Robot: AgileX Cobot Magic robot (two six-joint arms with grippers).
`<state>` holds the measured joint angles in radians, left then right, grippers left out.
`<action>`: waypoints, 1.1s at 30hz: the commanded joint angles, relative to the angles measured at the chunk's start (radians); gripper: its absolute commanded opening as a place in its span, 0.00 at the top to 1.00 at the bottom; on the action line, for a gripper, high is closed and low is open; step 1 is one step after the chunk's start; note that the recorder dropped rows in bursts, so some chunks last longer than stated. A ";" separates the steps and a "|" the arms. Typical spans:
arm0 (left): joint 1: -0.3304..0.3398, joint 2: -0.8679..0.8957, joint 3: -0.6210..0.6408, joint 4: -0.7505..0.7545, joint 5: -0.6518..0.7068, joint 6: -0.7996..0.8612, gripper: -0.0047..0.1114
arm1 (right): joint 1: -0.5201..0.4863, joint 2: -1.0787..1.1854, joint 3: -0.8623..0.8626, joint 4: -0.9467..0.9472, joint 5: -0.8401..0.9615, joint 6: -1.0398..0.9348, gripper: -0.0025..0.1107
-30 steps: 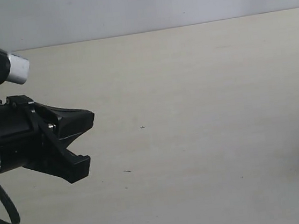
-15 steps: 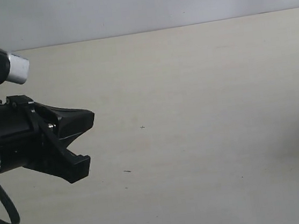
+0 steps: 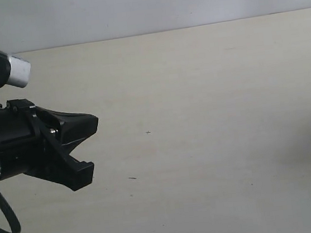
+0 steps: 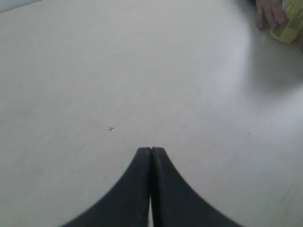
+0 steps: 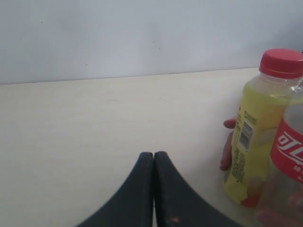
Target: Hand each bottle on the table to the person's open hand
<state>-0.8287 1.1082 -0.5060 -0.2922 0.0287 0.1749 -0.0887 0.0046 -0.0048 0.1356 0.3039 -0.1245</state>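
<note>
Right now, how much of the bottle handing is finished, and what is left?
Looks done: the yellow bottle and the red-labelled bottle are at the person's hand. In hand: nothing; the left gripper and right gripper are shut and empty. Left: cannot tell; no other bottle shows on the table.

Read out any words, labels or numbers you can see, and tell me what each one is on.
Yellow-labelled bottle: barcode and fine print, too blurred to read.
Red-labelled bottle: large white characters, cut off at the picture's edge, not legible.
No other text shows.
</note>
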 commanded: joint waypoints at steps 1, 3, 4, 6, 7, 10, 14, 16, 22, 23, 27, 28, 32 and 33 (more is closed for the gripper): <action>0.002 -0.007 0.005 0.002 -0.001 0.005 0.95 | -0.006 -0.005 0.005 0.003 0.002 -0.005 0.98; 0.002 -0.007 0.005 0.002 -0.001 0.005 0.95 | -0.006 -0.005 0.005 0.003 0.002 -0.005 0.98; 0.002 -0.007 0.005 0.002 -0.001 0.005 0.95 | -0.006 -0.005 0.005 0.003 0.002 -0.005 0.98; 0.002 -0.007 0.005 0.002 -0.001 0.005 0.95 | -0.006 -0.005 0.005 0.003 0.002 -0.005 0.98; 0.002 -0.007 0.005 0.002 -0.001 0.005 0.95 | -0.006 -0.005 0.005 0.003 0.002 -0.005 0.98; 0.010 -0.008 0.005 0.002 -0.001 0.005 0.95 | -0.006 -0.005 0.005 0.003 0.002 -0.005 0.98; 0.105 -0.108 0.005 0.002 0.054 0.005 0.95 | -0.006 -0.005 0.005 0.003 0.002 -0.005 0.98; 0.171 -0.177 0.005 0.002 0.067 0.005 0.95 | -0.006 -0.005 0.005 0.005 0.002 -0.005 0.98; 0.356 -0.394 0.005 0.119 0.060 0.098 0.95 | -0.006 -0.005 0.005 0.005 0.002 -0.005 0.98; 0.375 -0.435 0.005 0.121 0.075 0.102 0.95 | -0.006 -0.005 0.005 0.005 0.002 -0.005 0.98; 0.459 -0.603 0.006 0.132 0.180 0.121 0.95 | -0.006 -0.005 0.005 0.007 0.002 -0.005 0.98; 0.489 -0.668 0.006 0.132 0.230 0.121 0.95 | -0.006 -0.005 0.005 0.007 0.002 -0.005 0.98; 0.574 -0.864 0.008 0.132 0.337 0.117 0.95 | -0.006 -0.005 0.005 0.007 0.002 -0.005 0.98; 0.596 -0.908 0.008 0.132 0.351 0.117 0.95 | -0.006 -0.005 0.005 0.007 0.002 -0.005 0.98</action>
<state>-0.2795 0.3135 -0.5037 -0.1650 0.3160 0.2882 -0.0887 0.0046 -0.0048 0.1396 0.3096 -0.1245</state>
